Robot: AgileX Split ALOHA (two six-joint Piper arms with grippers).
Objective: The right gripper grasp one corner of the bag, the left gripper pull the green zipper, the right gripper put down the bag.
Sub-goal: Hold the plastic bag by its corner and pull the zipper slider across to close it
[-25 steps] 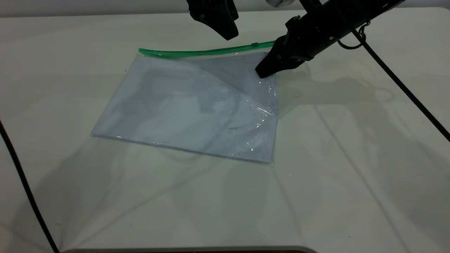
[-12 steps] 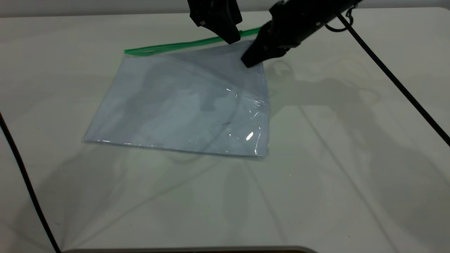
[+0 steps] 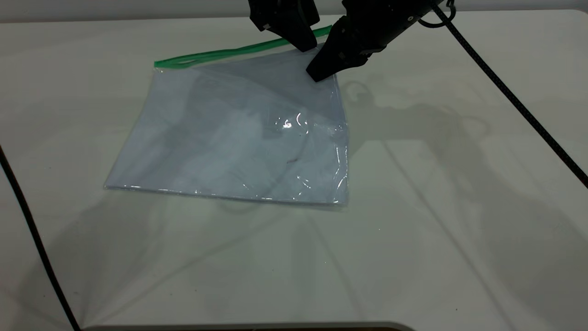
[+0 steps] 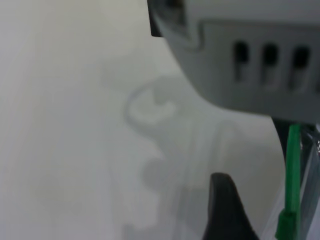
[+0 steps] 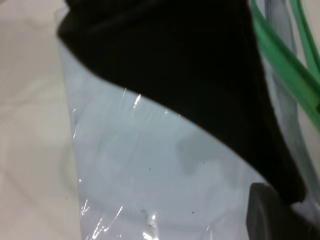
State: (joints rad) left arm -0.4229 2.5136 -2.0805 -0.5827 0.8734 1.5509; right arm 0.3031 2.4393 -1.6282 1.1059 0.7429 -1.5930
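Now the right gripper (image 3: 321,69) has its tapering black jaws clamped on the bag's (image 3: 239,138) far right corner (image 3: 331,77), holding that end of the clear pouch raised off the white table (image 3: 459,230). The rest of the bag slopes down from there, its near long edge resting flat on the tabletop, glossy creases catching the light towards the near right side and a tiny dark speck showing in the plastic.

Along the far edge runs the green zipper (image 3: 220,54), from the far left corner up towards the two grippers, where it disappears behind them. The left gripper (image 3: 303,41), blunt and blocky, hangs just above that strip, right beside the right gripper; whether its fingers are parted or closed I can't tell from here, and I can't say if it touches the strip. In the left wrist view the green strip (image 4: 291,175) sits just beside a dark fingertip (image 4: 225,210). In the right wrist view the bag (image 5: 150,190) fills most of the picture beneath the black jaw.

A black cable (image 3: 505,96) trails away from the right arm across the table's right side.
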